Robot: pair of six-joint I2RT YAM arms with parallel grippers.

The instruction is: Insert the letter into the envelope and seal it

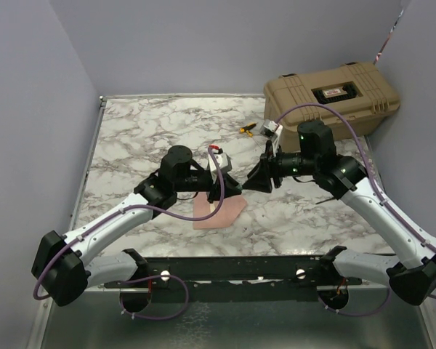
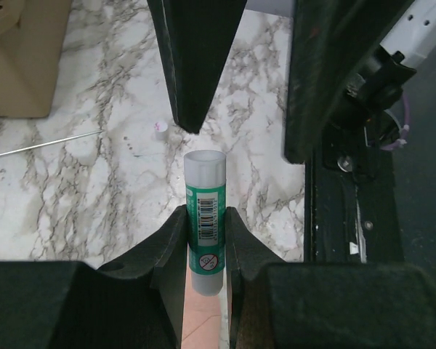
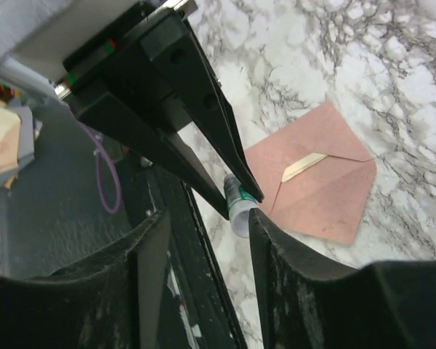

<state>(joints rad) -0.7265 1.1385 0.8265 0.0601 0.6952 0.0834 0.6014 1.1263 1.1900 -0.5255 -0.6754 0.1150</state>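
Starting at the near edge, a black rail (image 1: 232,267) borders the marble table (image 1: 145,138). The envelope (image 3: 321,185) lies flat on the marble just beyond that rail, with its flap open to the right and a pale strip showing along one flap edge. Bare marble surrounds its right and far edges. Above its right part, the left gripper (image 2: 205,225) clamps a green-labelled glue stick (image 2: 205,193) by the lower body, white end pointing away. The right gripper (image 3: 207,225) faces it with jaws spread apart, gripping nothing, and the stick's white end sits just ahead of the gap. A tan case (image 1: 334,94) occupies the far right corner, well apart.
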